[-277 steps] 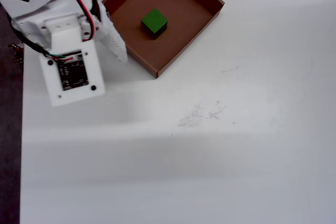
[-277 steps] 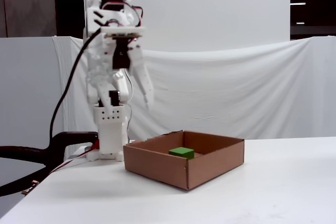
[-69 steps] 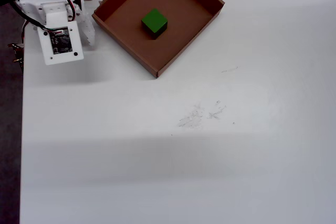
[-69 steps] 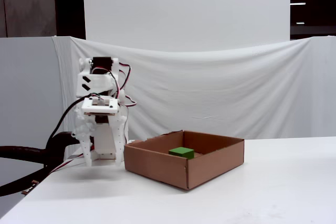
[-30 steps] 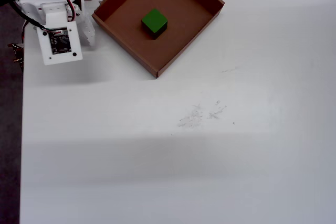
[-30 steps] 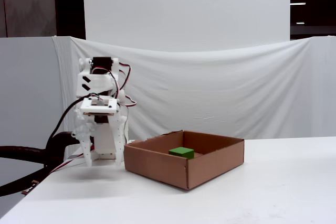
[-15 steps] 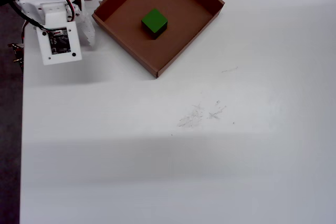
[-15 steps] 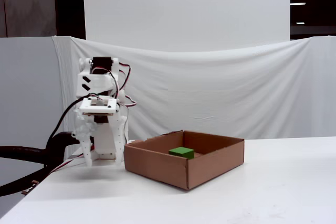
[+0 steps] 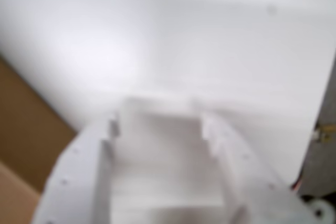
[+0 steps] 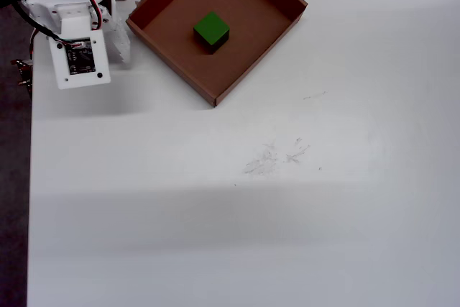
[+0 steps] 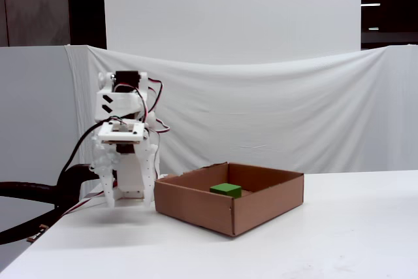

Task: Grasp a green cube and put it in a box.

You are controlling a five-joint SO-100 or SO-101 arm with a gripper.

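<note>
Gripper (image 9: 157,129) seemingly empty | white table (image 10: 287,213) | white drape (image 11: 294,109)

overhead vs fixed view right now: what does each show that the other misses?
Only the overhead view shows the scuff marks on the table and most of the box's floor. Only the fixed view shows the draped white backdrop cloth, the arm's folded height, and the box's low wall from the side. Both show the green cube sitting inside the box, with the arm parked beside it, outside the walls.

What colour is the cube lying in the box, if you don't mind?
Green, clearest in the overhead view: the cube in the box.
</note>
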